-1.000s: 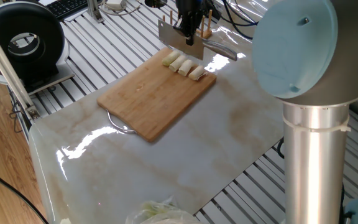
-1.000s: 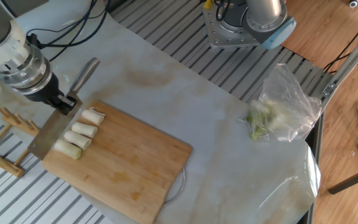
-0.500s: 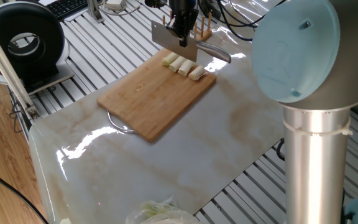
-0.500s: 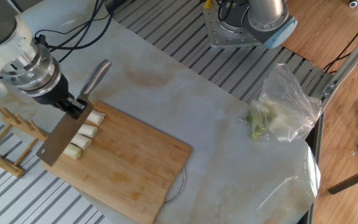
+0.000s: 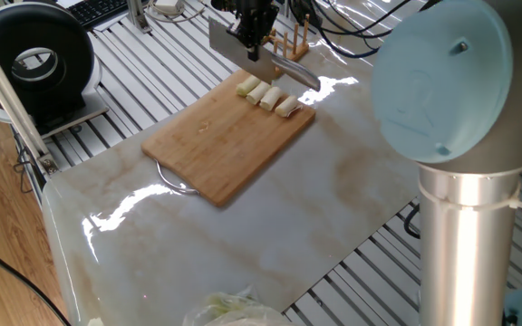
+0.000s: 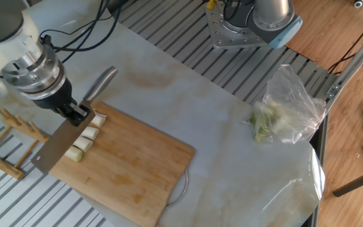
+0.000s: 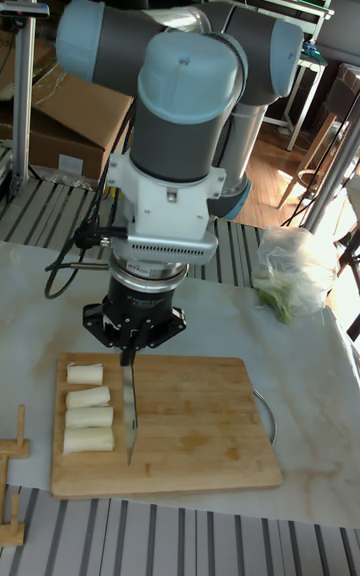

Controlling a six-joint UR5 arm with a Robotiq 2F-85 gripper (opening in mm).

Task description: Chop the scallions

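— What does the arm look like?
— Silver tubes joined by pale blue-grey rounded joint caps point(image 7: 190, 86), with a white wrist block point(image 7: 165, 211) below.

— And lower down?
— A black hand point(image 7: 132, 328), with black cables point(image 7: 75, 241) trailing off its side.

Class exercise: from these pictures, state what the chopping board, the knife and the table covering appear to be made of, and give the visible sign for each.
Chopping board: probably bamboo or wood, matte, with a tan striped grain.
Knife: probably steel, with a dull grey cleaver blade and a shiny silver handle; the gripper holds it.
Table covering: marble-patterned sheet, glossy, likely plastic or vinyl, with cream veining and bright window glare; the exact material is unclear.
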